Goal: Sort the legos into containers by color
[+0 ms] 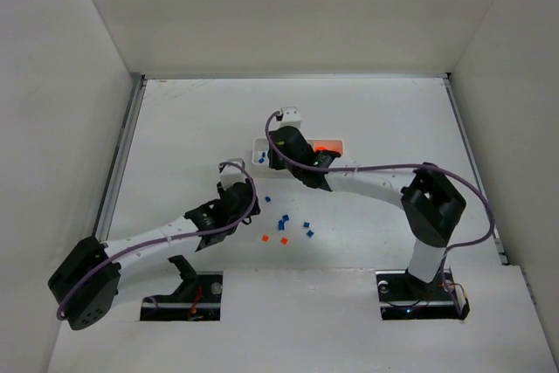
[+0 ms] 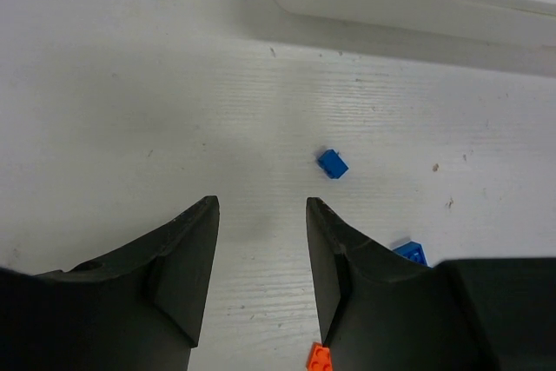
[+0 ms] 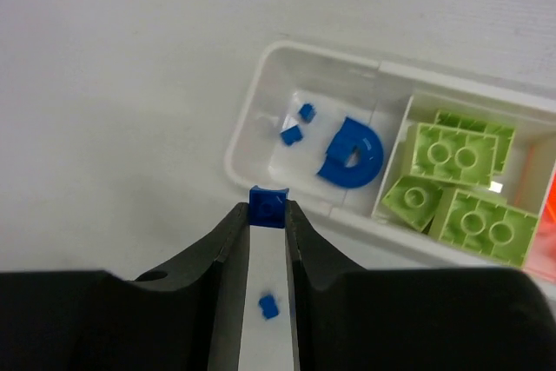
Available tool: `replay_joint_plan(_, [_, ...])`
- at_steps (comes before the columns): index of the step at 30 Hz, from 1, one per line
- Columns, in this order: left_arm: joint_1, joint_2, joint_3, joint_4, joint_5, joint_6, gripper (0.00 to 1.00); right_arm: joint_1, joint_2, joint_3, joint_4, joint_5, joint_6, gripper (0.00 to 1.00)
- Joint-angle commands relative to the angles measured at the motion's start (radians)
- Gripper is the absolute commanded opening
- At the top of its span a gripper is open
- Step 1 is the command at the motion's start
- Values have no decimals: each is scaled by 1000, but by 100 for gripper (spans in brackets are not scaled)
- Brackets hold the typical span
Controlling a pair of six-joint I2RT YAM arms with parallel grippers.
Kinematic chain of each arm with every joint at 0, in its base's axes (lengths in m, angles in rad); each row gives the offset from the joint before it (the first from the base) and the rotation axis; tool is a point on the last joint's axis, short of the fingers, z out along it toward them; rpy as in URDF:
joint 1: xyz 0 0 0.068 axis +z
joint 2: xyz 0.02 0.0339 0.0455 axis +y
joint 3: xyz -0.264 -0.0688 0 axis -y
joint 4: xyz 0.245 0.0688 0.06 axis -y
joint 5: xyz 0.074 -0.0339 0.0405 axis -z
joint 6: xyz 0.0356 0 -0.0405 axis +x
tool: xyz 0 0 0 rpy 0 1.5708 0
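Right end effector (image 3: pixel 268 213) around tiny blue lego (image 3: pixel 268 204) (square, glossy)

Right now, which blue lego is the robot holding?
The square blue lego pinched in the right gripper, by the tray's rim. The other blue ones lie loose.

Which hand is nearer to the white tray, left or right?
Right. The right hand, shut on a blue lego, is at the edge of the white tray. The left hand, open, is farther back, with a loose blue piece lying between it and the tray.
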Motion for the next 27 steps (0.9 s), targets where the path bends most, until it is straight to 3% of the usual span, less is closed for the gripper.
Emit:
replay_joint_plan(1, [-20, 3, 9, 39, 0, -20, 42, -41, 55, 66, 27, -24, -43, 30])
replay_joint_plan(6, [-44, 81, 37, 79, 0, -11, 42, -61, 56, 69, 51, -46, -30, 50])
replay_joint_plan(27, [-55, 403, 152, 206, 21, 81, 39, -26, -270, -399, 200, -35, 96, 50])
